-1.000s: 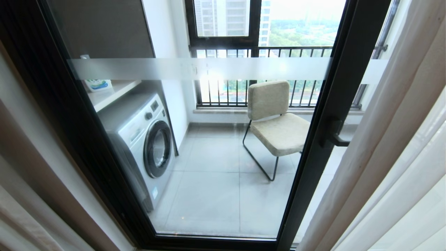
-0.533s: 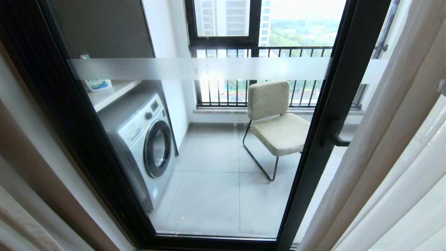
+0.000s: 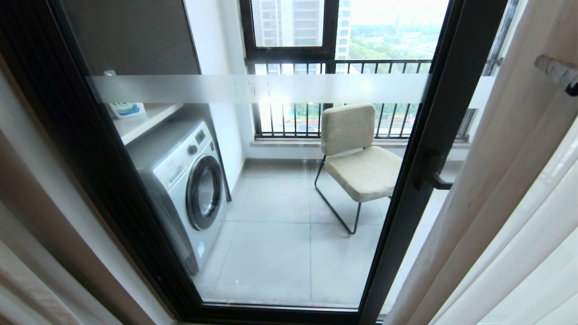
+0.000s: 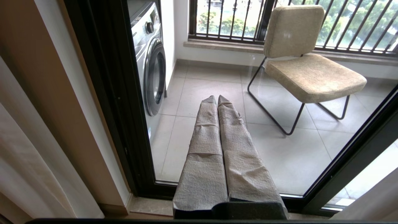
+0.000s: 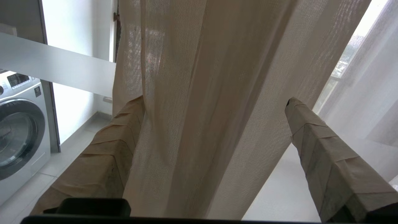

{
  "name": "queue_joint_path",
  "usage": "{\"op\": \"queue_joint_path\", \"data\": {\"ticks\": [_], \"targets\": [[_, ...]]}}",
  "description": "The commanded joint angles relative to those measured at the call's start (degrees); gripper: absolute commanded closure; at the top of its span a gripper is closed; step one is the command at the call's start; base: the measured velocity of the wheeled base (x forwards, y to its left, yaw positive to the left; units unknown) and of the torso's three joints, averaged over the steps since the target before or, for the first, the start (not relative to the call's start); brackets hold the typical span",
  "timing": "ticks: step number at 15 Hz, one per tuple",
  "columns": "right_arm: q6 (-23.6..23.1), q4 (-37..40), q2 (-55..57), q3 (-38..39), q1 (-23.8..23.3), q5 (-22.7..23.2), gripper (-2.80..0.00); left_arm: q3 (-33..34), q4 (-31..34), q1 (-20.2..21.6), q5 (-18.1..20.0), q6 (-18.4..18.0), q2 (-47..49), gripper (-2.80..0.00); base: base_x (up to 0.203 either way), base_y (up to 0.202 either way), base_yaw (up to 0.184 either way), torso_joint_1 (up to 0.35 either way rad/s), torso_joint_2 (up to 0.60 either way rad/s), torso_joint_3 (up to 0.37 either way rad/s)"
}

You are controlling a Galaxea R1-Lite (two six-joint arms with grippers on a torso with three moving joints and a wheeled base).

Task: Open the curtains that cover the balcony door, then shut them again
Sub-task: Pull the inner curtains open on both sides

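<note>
The balcony door (image 3: 253,189) stands uncovered across most of the head view, its frosted band (image 3: 253,88) and black handle (image 3: 433,174) plain to see, with the washing machine (image 3: 185,180) and the beige chair (image 3: 356,158) visible through the glass, so the opening half of the task looks done. The curtains are bunched at the sides: the thick beige-grey drape (image 5: 199,102) hangs gathered at the right edge of the door with the white sheer (image 5: 367,93) behind it, and another gathered panel (image 3: 27,280) shows at the far left. The closing half appears to be only starting. The right gripper (image 5: 214,102) is up at the right-hand drape, its padded fingers (image 5: 311,130) spread wide on either side of a thick fold, one finger touching the cloth but nothing pinched yet; one fingertip shows at the right edge of the head view. The left gripper (image 4: 217,99) hangs low before the glass, fingers pressed together and empty, seemingly idle. Still left by my reckoning: clamp the fold, draw the drape back across the door, and likely the left panel too
</note>
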State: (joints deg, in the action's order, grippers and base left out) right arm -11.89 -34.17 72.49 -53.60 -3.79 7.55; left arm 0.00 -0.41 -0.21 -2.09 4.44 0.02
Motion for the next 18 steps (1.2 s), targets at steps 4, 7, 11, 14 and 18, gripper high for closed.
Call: {"op": "queue_joint_path", "data": {"ticks": [4, 7, 11, 14, 18], "targets": [[3.77, -0.28, 7.91, -8.33, -0.34, 0.19, -2.8, 0.0, -0.02, 0.03, -0.02, 0.04, -0.02, 0.0, 0.0, 0.0, 0.0, 0.0, 0.0, 0.0], [4.71, -0.28, 7.85, -8.76, -0.25, 0.36, -2.8, 0.0, -0.02, 0.03, -0.02, 0.04, -0.02, 0.0, 0.0, 0.0, 0.0, 0.0, 0.0, 0.0], [5.95, -0.2, 8.92, -12.84, 0.17, 0.45, -2.8, 0.0, -0.02, 0.03, -0.02, 0.04, -0.02, 0.0, 0.0, 0.0, 0.0, 0.0, 0.0, 0.0], [6.0, -0.28, 10.01, -15.64, 0.36, 0.54, -2.8, 0.0, -0.02, 0.03, -0.02, 0.04, -0.02, 0.0, 0.0, 0.0, 0.0, 0.0, 0.0, 0.0], [7.01, -1.93, 12.47, -18.33, 0.97, 0.54, -2.8, 0.0, -0.02, 0.03, -0.02, 0.04, -0.02, 0.0, 0.0, 0.0, 0.0, 0.0, 0.0, 0.0]]}}
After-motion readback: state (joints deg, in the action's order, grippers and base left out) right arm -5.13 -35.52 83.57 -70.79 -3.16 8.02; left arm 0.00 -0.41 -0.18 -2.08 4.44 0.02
